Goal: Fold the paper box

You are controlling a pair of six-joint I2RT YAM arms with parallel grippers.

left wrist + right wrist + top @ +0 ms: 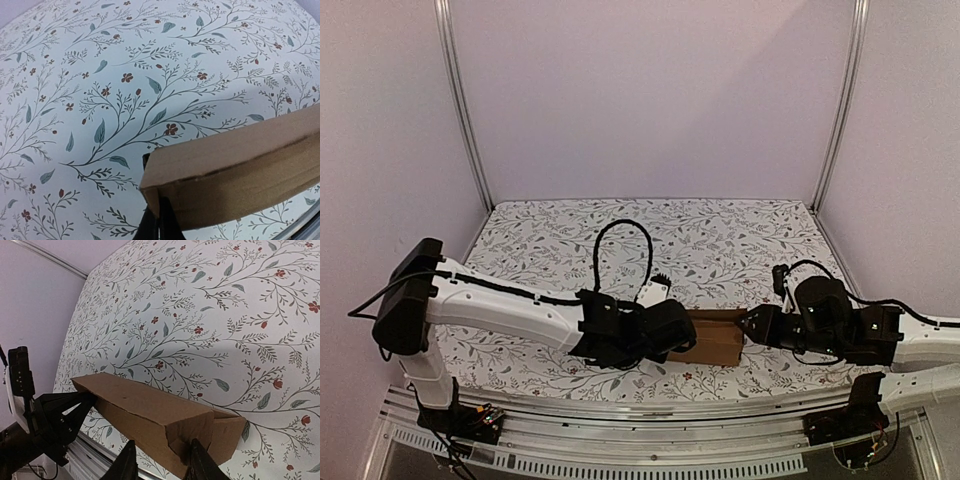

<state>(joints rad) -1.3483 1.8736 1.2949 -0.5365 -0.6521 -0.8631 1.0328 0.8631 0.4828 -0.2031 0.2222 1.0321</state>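
Top external view: one plain brown cardboard box (712,340), contents unseen, lies on the floral tablecloth (720,240) near its front edge, between two grippers. Left gripper (682,335) pinches one end. The right gripper (750,325) has its jaws narrowly parted astride the other end.

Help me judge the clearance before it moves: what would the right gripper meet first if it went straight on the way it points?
The box: its near end sits between the right gripper's open fingers, so it would likely press into cardboard almost at once, though exact depth is unclear.
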